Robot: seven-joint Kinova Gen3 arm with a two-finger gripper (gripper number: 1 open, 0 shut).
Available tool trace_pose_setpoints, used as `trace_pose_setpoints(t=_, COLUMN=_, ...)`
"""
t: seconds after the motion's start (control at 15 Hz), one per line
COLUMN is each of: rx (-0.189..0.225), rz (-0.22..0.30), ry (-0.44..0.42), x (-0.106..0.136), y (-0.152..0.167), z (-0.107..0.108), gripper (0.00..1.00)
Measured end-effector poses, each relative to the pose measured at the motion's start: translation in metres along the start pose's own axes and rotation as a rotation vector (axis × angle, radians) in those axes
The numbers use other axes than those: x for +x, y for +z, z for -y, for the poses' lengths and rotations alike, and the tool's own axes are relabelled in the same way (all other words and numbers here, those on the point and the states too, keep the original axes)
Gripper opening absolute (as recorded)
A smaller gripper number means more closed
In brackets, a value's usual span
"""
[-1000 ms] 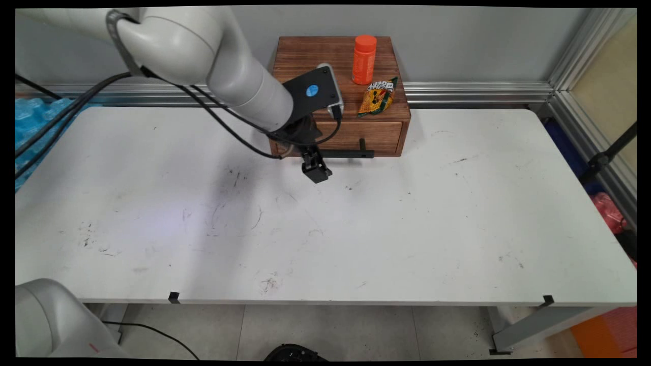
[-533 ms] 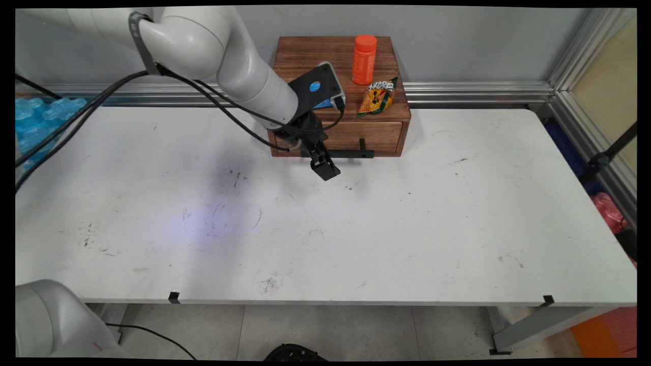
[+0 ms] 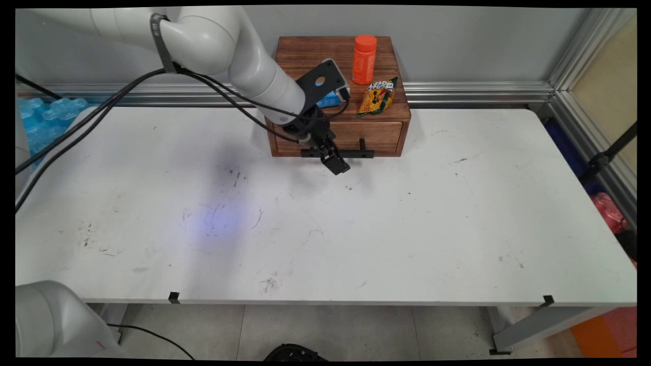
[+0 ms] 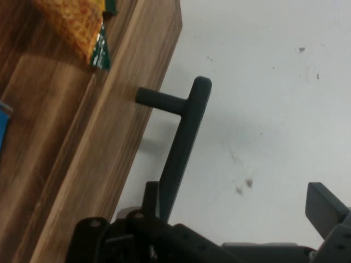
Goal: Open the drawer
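The white arm [image 3: 239,61] reaches in from the upper left, angled downward, its black gripper [image 3: 336,163] low with jaws spread apart.

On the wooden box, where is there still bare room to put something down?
The wooden box is bare across its back-left top, behind the gripper. The right side is crowded: orange bottle, snack packet, and a blue item near the front.
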Motion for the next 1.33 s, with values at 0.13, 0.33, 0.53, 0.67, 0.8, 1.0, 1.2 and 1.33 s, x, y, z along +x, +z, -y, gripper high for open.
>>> trace_pose_setpoints(t=0.13, rx=-0.012, rz=-0.003, ry=-0.004, x=0.002, y=0.004, z=0.003, gripper=1.0)
trace_pose_setpoints(t=0.33, rx=-0.02, rz=0.004, ry=0.017, x=0.004, y=0.007, z=0.007, gripper=1.0)
trace_pose_setpoints(t=0.53, rx=-0.024, rz=0.013, ry=0.051, x=0.006, y=0.012, z=0.009, gripper=1.0)
trace_pose_setpoints(t=0.67, rx=-0.027, rz=0.02, ry=0.073, x=0.007, y=0.016, z=0.01, gripper=1.0)
trace_pose_setpoints(t=0.8, rx=-0.03, rz=0.025, ry=0.089, x=0.007, y=0.019, z=0.011, gripper=1.0)
trace_pose_setpoints(t=1.0, rx=-0.033, rz=0.035, ry=0.116, x=0.008, y=0.026, z=0.012, gripper=1.0)
trace_pose_setpoints(t=1.2, rx=-0.032, rz=0.044, ry=0.135, x=0.007, y=0.031, z=0.014, gripper=1.0)
trace_pose_setpoints(t=1.33, rx=-0.03, rz=0.05, ry=0.149, x=0.007, y=0.035, z=0.015, gripper=1.0)
